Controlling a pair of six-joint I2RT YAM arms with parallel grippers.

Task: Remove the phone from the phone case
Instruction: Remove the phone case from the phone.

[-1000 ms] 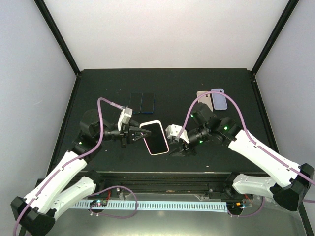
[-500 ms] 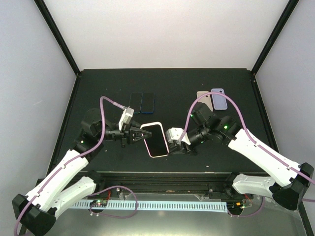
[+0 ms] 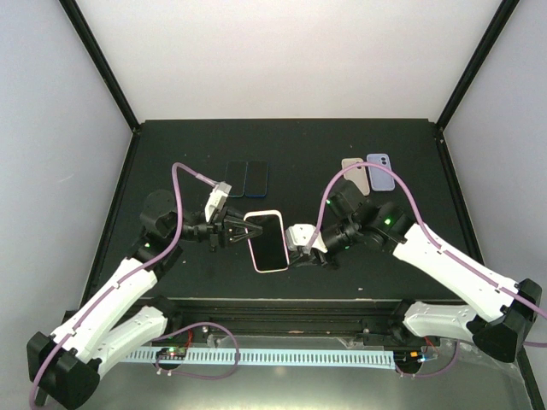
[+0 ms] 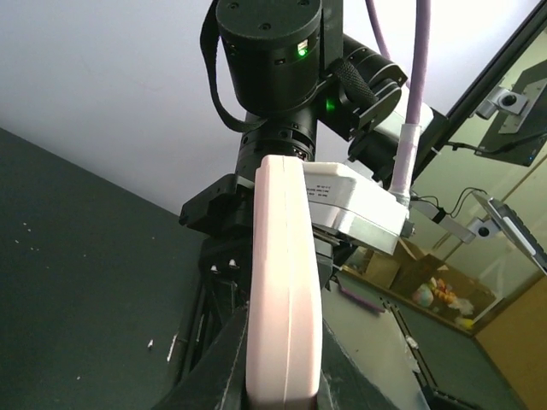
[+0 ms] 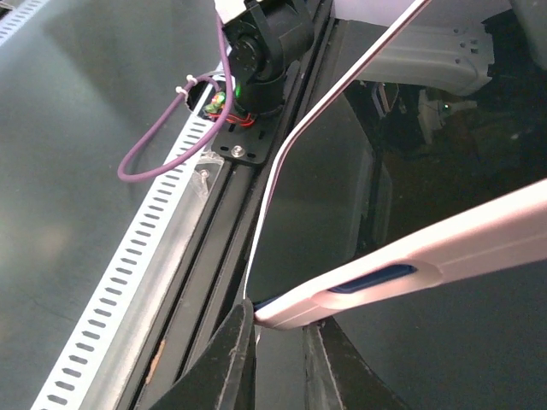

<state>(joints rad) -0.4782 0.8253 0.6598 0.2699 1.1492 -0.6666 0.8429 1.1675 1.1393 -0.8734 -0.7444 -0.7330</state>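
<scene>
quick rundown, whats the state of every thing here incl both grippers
phone: in its case, screen up
phone case: pink, on the phone, gripped on two sides
left gripper: shut on phone case edge
right gripper: shut on phone case corner
two dark phones: lying flat, side by side, at back
beige and lavender items: lying flat, back right

Two white-and-black arms, purple-cabled.
Either side of a black elbow (image 3: pixel 55 376), left arm (image 3: pixel 120 286) and right arm (image 3: pixel 453 265) wear glossy white shells; beyond the elbow, black joints show green lights (image 3: pixel 391 221) and a purple cable (image 3: pixel 177 218) runs to a white camera box (image 3: pixel 215 202) by the black-fingered left gripper (image 3: pixel 242 229) and right gripper (image 3: pixel 293 256).
</scene>
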